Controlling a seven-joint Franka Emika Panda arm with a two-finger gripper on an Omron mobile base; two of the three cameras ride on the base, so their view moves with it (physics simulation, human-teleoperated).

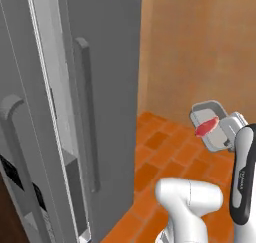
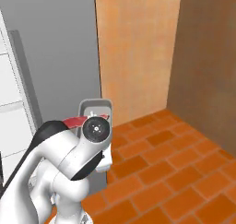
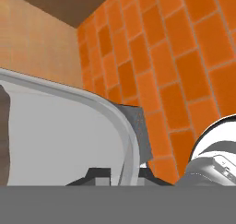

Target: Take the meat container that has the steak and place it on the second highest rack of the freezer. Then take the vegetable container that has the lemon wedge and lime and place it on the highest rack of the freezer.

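1. Freezer (image 1: 107,62): the tall grey cabinet that serves as my landmark. In the left base view its door stands open, with a long vertical handle (image 1: 86,112) on the door face.
2. Orange wall (image 2: 138,48): rises just beyond the freezer's far side; a darker brown wall (image 2: 207,61) meets it at the corner farther out.
3. Brick floor (image 2: 175,172): orange tiles spreading from the foot of the freezer to both walls.
4. Meat container (image 1: 214,124): a grey rectangular tray that I hold in the air, well apart from the freezer's open door and above the floor; it is tilted so its open face shows toward the left base camera.
5. Steak (image 1: 206,127): the red piece lying inside the container.
6. My gripper (image 3: 130,172): clenched on the container's rim, one dark finger tip on each side of the wall.
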